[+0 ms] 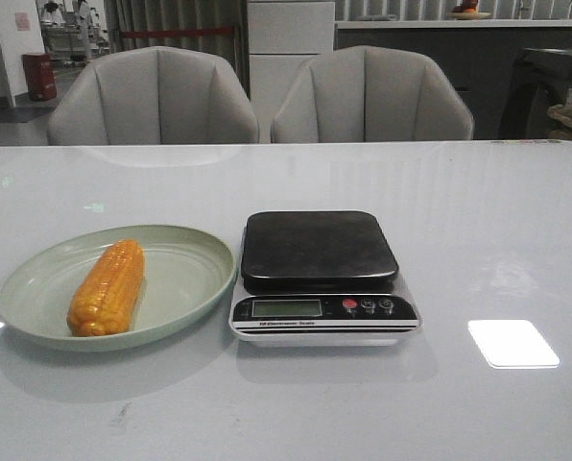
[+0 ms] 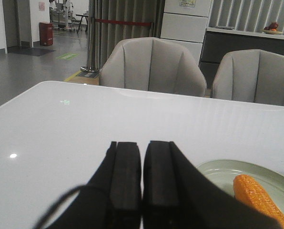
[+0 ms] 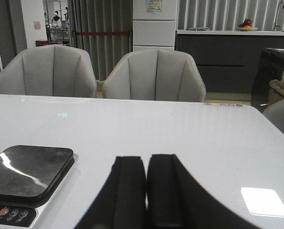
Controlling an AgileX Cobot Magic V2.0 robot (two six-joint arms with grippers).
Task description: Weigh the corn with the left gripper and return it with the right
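The orange-yellow corn (image 1: pixel 107 287) lies on a pale green plate (image 1: pixel 185 279) at the left of the table. A kitchen scale (image 1: pixel 321 277) with a black platform stands just right of the plate, its platform bare. Neither arm shows in the front view. In the left wrist view my left gripper (image 2: pixel 142 144) is slightly open and empty above the table, with the corn (image 2: pixel 257 199) and the plate (image 2: pixel 223 172) to its right. In the right wrist view my right gripper (image 3: pixel 146 158) is partly open and empty, with the scale (image 3: pixel 27 174) to its left.
Two grey chairs (image 1: pixel 155 96) (image 1: pixel 372 95) stand behind the table's far edge. A bright patch of reflected light (image 1: pixel 512 343) lies on the white table right of the scale.
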